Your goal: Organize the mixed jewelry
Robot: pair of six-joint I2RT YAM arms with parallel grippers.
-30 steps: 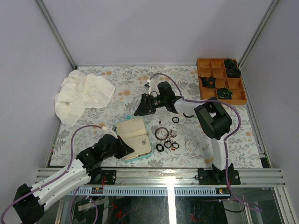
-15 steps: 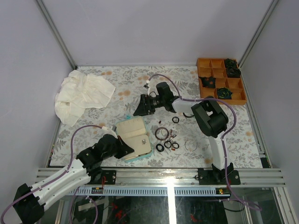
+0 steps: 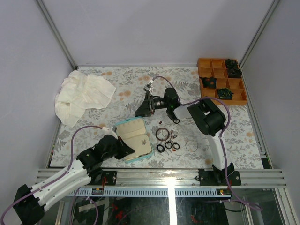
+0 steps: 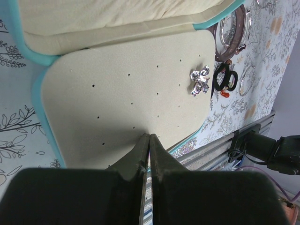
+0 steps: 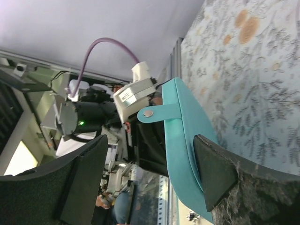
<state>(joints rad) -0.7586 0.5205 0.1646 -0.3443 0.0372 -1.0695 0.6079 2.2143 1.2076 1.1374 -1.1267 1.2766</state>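
Note:
The teal case (image 3: 134, 138) lies open, cream pads up, with a silver charm (image 4: 200, 80) on the lower pad. My left gripper (image 3: 123, 148) is shut, and its tips (image 4: 149, 136) rest on that lower pad (image 4: 117, 93). My right gripper (image 3: 142, 108) is open beside the far right edge of the lid. In the right wrist view the teal lid (image 5: 185, 136) stands between my open fingers (image 5: 215, 173), with one finger against it. The jewelry lies right of the case: several black rings (image 3: 168, 146), a reddish-brown bangle (image 3: 162, 134), a clear bangle (image 3: 191, 145) and one more black ring (image 3: 176, 120).
A crumpled white cloth (image 3: 82, 93) lies at the far left. An orange compartment tray (image 3: 220, 86) with dark clumps stands at the far right. The table's near rail (image 3: 164, 176) runs just below the case.
My right wrist has rolled and its body has shifted a little right, while the open fingers stay by the lid's edge. My left arm has not moved, but the case's lid has tilted up a little.

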